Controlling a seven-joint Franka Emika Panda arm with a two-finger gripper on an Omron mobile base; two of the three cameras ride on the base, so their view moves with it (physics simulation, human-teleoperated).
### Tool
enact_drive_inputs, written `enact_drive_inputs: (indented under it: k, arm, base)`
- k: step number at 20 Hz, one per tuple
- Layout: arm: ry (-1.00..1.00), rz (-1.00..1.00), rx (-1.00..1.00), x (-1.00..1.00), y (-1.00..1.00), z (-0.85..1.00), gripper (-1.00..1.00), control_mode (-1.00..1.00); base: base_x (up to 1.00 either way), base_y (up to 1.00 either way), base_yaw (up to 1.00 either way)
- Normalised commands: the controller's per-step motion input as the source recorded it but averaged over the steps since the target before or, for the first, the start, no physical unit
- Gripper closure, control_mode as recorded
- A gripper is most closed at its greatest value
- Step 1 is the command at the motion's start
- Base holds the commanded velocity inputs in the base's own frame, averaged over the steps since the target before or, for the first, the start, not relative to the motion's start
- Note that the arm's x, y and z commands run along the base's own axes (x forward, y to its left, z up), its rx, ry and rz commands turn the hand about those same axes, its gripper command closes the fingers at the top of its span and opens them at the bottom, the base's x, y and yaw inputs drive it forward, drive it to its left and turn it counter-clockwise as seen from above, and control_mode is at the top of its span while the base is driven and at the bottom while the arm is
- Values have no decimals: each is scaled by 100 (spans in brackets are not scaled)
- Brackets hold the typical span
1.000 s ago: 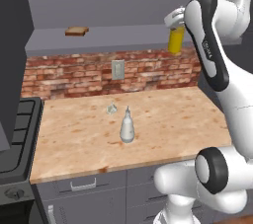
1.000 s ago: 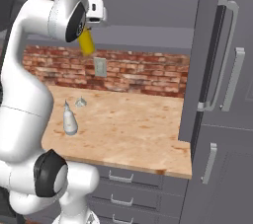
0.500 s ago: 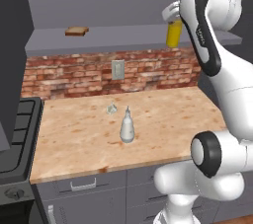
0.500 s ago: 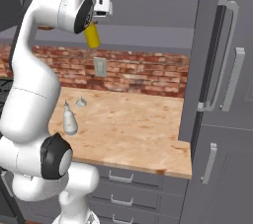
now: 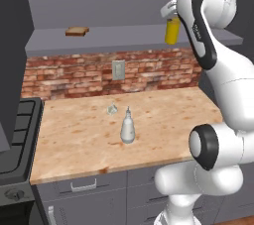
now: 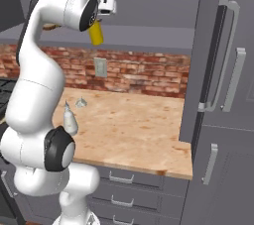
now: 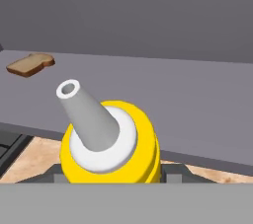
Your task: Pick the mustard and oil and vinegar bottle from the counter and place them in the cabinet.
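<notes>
Just ahead of the gripper (image 5: 169, 12), clamped tight on the mustard (image 5: 172, 31), lies the cabinet (image 7: 197, 99) shelf, w/ bottle raised to go in.

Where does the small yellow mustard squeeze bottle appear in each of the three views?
Left base view: small yellow mustard squeeze bottle upper right, held at the grey open shelf.
Right base view: upper left.
Hand view: bottom centre.
Shared landmark: brown bread slice.

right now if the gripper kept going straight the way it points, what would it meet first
Probably the grey back wall of the cabinet. The gripper, shut on the mustard, faces into the open shelf above its floor, and nothing stands in that line; the bread slice lies off to one side. Depth is unclear.
</notes>
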Motion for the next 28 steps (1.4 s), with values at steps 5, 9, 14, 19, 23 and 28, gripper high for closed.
enact_drive_inputs:
  k: [5, 9, 14, 19, 23, 28]
  arm:
    - [0, 0, 4, 15, 0, -27, 100, -100]
    - [0, 0, 0, 12, 0, -15, 100, -100]
    - [-1, 0, 0, 12, 0, -16, 100, -100]
    - [-2, 0, 0, 13, 0, -20, 100, -100]
    - [-5, 0, 0, 12, 0, -3, 100, -100]
    - [-9, -1, 0, 6, -2, 18, 100, -100]
  base:
    - [0, 0, 0]
    - [0, 0, 0]
    - [0, 0, 0]
    - [0, 0, 0]
    - [0, 0, 0]
    - [0, 0, 0]
